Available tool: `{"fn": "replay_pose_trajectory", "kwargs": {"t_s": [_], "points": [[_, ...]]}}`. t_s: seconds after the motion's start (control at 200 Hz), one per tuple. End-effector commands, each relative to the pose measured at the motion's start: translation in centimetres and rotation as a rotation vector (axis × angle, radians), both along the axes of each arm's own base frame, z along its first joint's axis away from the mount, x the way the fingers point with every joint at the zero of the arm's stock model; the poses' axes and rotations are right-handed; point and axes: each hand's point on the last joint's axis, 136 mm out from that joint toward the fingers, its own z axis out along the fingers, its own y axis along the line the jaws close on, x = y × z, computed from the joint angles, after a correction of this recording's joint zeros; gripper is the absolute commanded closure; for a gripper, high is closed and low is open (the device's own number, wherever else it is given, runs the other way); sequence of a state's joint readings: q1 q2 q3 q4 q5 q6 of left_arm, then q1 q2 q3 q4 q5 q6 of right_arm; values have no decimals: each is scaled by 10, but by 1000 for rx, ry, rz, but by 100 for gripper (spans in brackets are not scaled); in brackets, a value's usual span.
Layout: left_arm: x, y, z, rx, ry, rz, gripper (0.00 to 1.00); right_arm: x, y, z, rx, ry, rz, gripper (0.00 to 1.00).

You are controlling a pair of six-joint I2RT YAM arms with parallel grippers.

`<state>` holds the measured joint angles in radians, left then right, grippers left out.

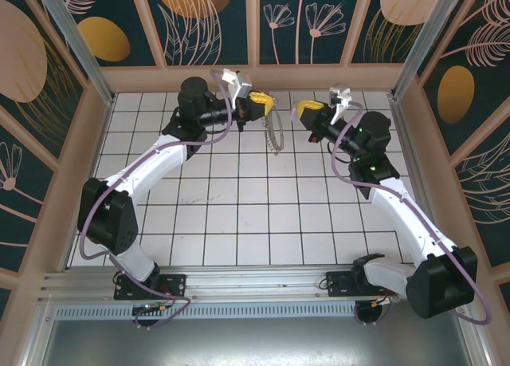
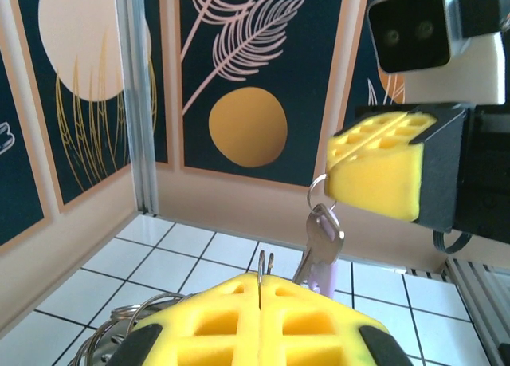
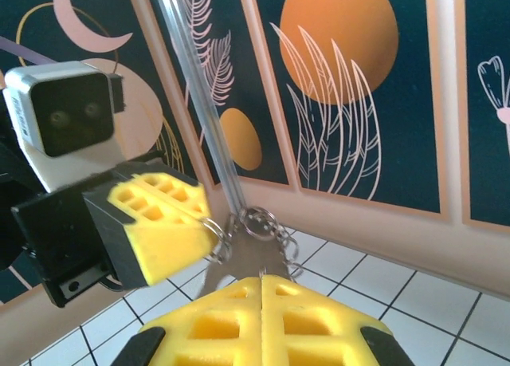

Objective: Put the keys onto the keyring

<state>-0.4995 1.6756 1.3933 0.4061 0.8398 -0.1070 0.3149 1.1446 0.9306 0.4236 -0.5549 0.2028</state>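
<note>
Left claw (image 1: 256, 103): pressed together; its yellow waffle-textured foam pads (image 2: 223, 326) meet along one seam, and a thin doubled wire stands out of that seam; it is pinching the large thin silvery-grey wire keyring with silvery chain links (image 1: 275, 135).

Right claw (image 1: 307, 109): pressed together, tip facing the left claw; it pinches the small wire loop that holds the tiny silver metal key with a pale lilac head (image 2: 322, 242); the silver wire loop (image 2: 316, 194) curls out at the pad tip.

Position: both claws are raised above the white tiled floor with dark grout lines (image 1: 239, 214), near the middle of its far edge, tips near each other but apart; the keyring hangs between them, edge-on from above, dropping from the left claw toward the floor.

Key relative to claws: it hangs just below the right claw's tip, lilac end lowest, just beyond the left claw's fingertips and beside the wire they hold; contact between key and keyring wire cannot be confirmed.

Materials: further ring coils, grey and glossy, show low beside the left pads (image 2: 127, 330); small round chain links (image 3: 259, 221) sit just off the left claw's tip in the right wrist view; matt dark patterned wall panels (image 1: 211, 19) enclose the floor.
</note>
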Motion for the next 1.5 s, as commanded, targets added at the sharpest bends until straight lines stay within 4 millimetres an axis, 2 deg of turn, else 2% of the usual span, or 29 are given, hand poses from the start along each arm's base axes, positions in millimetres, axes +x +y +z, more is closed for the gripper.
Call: {"fn": "replay_pose_trajectory", "kwargs": {"t_s": [0.0,0.295,0.936,1.231,1.496], "points": [[-2,-1,17,5,-76,34,100,-9,3,26,1,-105,49,100],[-5,-4,16,32,-90,82,100,-12,11,18,-13,-83,103,100],[-18,-14,17,43,-104,45,100,-4,37,-1,-52,-33,168,100],[-22,-15,17,45,-111,28,100,1,38,-4,-64,-27,154,100],[-29,-14,21,44,-128,6,100,14,37,-18,-105,-2,121,100]]}}
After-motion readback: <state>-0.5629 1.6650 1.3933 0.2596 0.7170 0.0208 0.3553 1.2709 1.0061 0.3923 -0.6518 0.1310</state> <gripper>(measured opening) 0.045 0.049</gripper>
